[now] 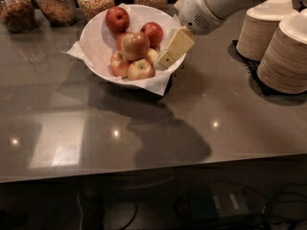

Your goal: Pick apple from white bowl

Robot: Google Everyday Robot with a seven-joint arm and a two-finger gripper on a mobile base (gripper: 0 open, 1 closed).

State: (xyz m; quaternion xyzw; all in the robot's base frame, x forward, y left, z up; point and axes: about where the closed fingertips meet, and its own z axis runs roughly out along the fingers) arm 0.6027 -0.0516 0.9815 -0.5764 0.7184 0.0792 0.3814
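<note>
The white bowl (94, 28), lined with crinkled white paper, stands at the back left of the grey counter. It holds several apples. The apple (134, 44), the largest one, mottled red with a yellow-green patch, lies on top in the middle of the pile. Two dark red apples (117, 18) lie behind it and smaller yellowish apples (140, 69) lie in front. My gripper (166, 60) hangs from the white arm (211, 4) over the bowl's right rim, just right of the apple and a little apart from it.
Two stacks of beige paper bowls (283, 47) stand at the right on a dark mat. Several glass jars of grains and nuts (55, 3) line the back edge behind the bowl. The counter's front edge runs along the bottom.
</note>
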